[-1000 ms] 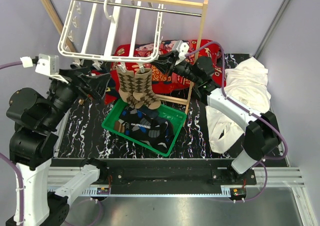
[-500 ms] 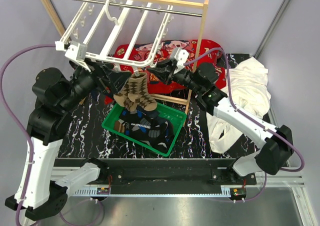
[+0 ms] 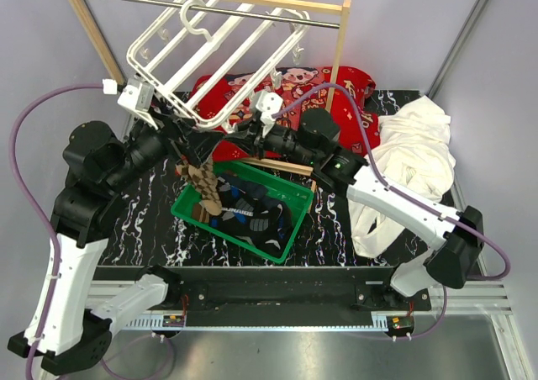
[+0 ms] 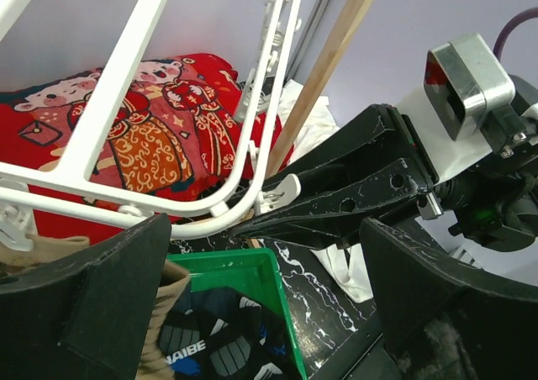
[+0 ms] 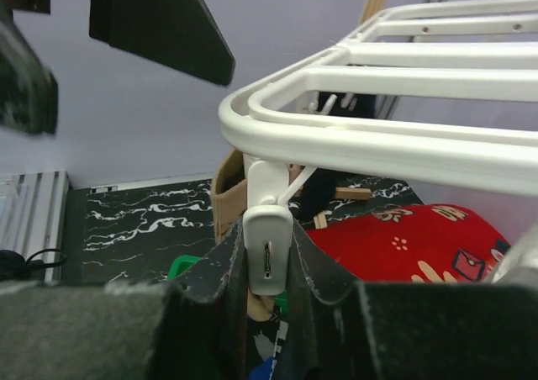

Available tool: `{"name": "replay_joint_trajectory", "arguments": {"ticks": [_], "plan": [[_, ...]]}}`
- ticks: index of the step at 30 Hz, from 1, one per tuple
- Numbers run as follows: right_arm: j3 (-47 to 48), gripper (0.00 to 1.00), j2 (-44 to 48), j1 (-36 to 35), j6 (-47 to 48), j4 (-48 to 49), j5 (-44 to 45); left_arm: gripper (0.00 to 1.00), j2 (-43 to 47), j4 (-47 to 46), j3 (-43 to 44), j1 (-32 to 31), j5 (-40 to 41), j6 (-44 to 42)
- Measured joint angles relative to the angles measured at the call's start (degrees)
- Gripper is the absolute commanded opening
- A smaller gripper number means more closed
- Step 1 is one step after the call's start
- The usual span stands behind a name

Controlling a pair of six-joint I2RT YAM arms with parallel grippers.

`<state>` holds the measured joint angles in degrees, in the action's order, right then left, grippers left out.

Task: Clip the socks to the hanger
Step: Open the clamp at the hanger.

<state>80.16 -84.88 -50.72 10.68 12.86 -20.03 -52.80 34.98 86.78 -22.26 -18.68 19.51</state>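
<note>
The hanger [image 5: 420, 136] is tilting steeper than a sec ago, & the right claw [image 5: 267, 271] is now squeezing a clip [image 5: 267, 254] on its near rim, prob. readying it for a sock. The left claw [image 4: 265, 229] is gaping wide, empty, beside the argyle sock [image 3: 202, 182] hanging over the green basket [image 3: 297, 229] of socks [image 3: 252, 216]; the rack post [image 3: 337, 52] is crowding the right arm.

Quick colour rundown: the hanger [image 3: 210, 56] is all white plastic, and so is its clip [image 5: 267, 258]. The argyle sock [image 3: 204, 182] is brown and tan diamonds. The basket [image 4: 244, 272] is bright green, and the socks [image 3: 252, 219] in it are navy and black with blue and white bits. At the far side is a red cloth [image 3: 336, 81] printed with cartoon figures, and on the right a plain white cloth [image 3: 412, 145]. The table [image 3: 143, 220] is black marble with white veins. The rack [image 3: 340, 48] is pale wood, and the cable [image 4: 514, 29] is purple.
</note>
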Motion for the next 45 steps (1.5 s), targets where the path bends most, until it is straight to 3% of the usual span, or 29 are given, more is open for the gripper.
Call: {"name": "replay_joint_trajectory", "arguments": {"ticks": [5,23,39,45], "plan": [[4.61,0.02,-3.43,-1.84,0.0,-3.45,-0.13,0.84,1.95,-0.02,-3.15,0.0,1.62,0.09],[8.66,0.02,-8.22,-4.17,-2.45,-5.9,1.62,0.67,5.81,-6.32,-14.95,0.0,9.16,5.14],[8.66,0.02,-9.01,-5.53,-2.69,-2.86,7.8,0.53,4.79,-12.31,-17.07,-0.09,11.72,8.0],[8.66,0.04,-9.6,-5.7,-1.86,-2.27,9.05,0.39,4.57,-13.62,-17.7,-0.31,12.09,7.96]]}}
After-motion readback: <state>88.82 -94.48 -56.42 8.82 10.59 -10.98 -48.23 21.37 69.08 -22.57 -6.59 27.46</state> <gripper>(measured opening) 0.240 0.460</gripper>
